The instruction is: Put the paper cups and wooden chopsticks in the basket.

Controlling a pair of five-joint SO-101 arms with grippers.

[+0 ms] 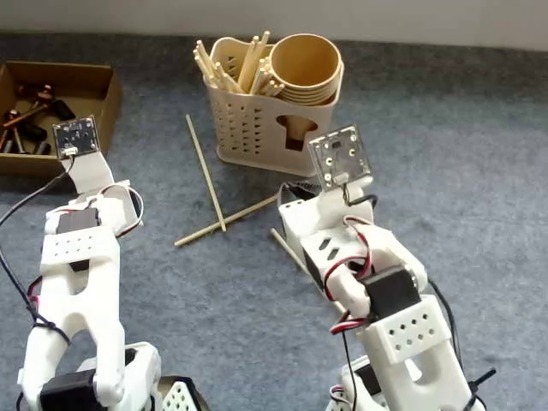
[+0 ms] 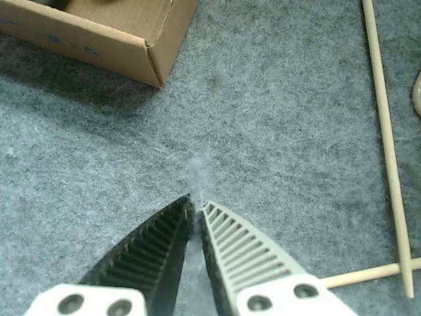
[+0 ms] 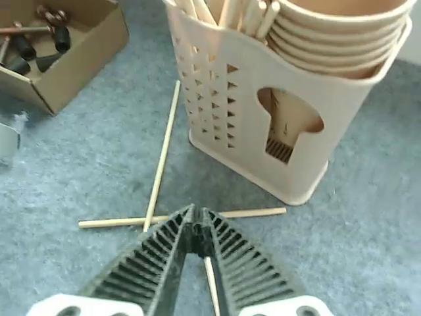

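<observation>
1 chopstick (image 1: 204, 167) running front-to-back, crossing chopstick (image 1: 244, 214) angled toward basket (image 1: 248, 128)

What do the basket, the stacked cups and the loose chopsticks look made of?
Basket: moulded plastic by the look. It is beige and slightly glossy, with triangular vent holes and a keyhole cutout.
Paper cups: tan, kraft-like paper with a matte finish. Their thin rolled rims are nested in a stack.
Chopsticks: pale bare wood, possibly bamboo. They are matte, round and straight, and the grain is too fine to tell.
</observation>
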